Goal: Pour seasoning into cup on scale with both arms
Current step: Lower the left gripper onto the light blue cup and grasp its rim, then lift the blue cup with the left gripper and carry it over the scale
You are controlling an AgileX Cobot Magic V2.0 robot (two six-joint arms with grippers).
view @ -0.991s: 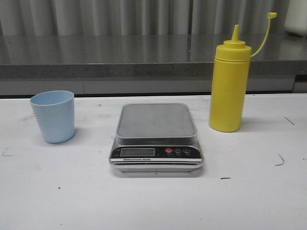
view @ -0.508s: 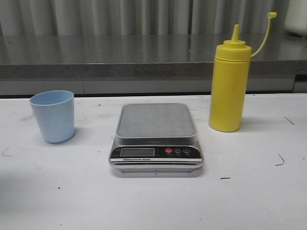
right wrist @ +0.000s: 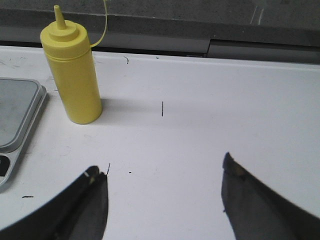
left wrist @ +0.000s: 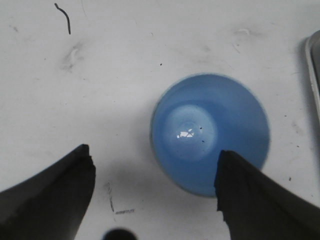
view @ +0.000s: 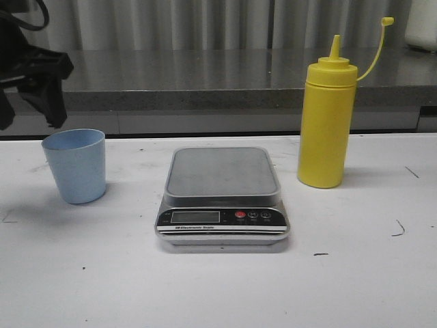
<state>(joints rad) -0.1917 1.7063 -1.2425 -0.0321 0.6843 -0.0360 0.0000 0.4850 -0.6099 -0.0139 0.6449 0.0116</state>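
Observation:
The pale blue cup (view: 75,165) stands upright and empty on the white table, left of the scale (view: 222,195). My left gripper (view: 27,92) hangs open above and just left of the cup; in the left wrist view the gripper (left wrist: 155,155) looks down into the cup (left wrist: 210,131), which sits off to one side under one fingertip. The yellow seasoning bottle (view: 326,123) stands right of the scale, cap off on its tether. In the right wrist view my right gripper (right wrist: 162,167) is open and empty above bare table, apart from the bottle (right wrist: 73,75).
A grey stone counter (view: 205,78) runs along the back of the table. The scale's corner shows in the right wrist view (right wrist: 15,115). Small dark marks dot the white tabletop (view: 341,273).
My left arm has come into the front view at the upper left, above the cup. The cup, scale and bottle have not moved.

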